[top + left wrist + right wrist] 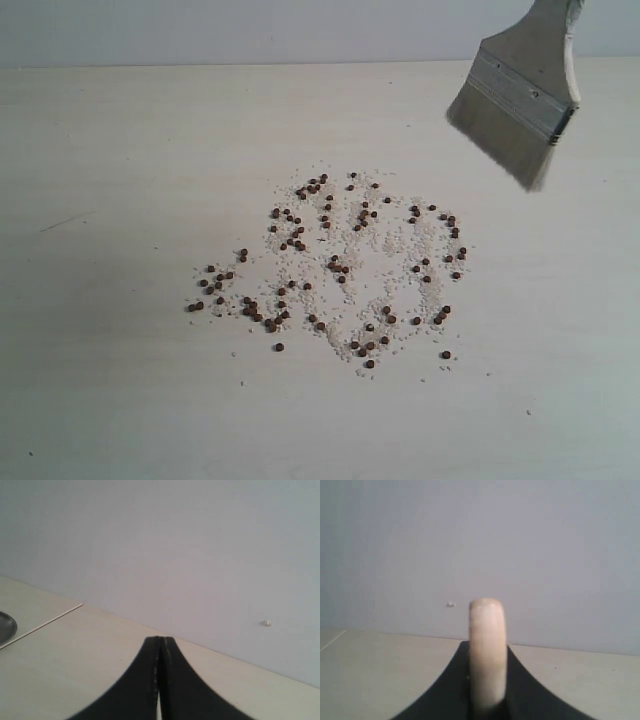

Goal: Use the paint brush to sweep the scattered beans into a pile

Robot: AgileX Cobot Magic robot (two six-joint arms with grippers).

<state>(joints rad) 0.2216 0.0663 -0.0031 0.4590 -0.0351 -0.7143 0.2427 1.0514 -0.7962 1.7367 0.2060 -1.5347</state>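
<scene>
Left gripper (pixel 160 641): jaws pressed together, nothing held.
Beans (pixel 340 265): spread among whitish grains (pixel 398 240) on the table (pixel 100 380), below the right gripper and to its left; no pile formed.
Paint brush (pixel 520 95): held tilted in the air, bristles clear of the beans.
Right gripper (pixel 488 647): clamped on the brush handle.
Risk: beans may be flicked outward if the bristles are landed mid-scatter or swept fast.

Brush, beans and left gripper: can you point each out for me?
Brush (pixel 520 92): exterior view, on its metal band.
Beans (pixel 335 267): exterior view, on a bean mid-scatter.
Left gripper (pixel 160 642): left wrist view, where the shut fingertips meet.
</scene>
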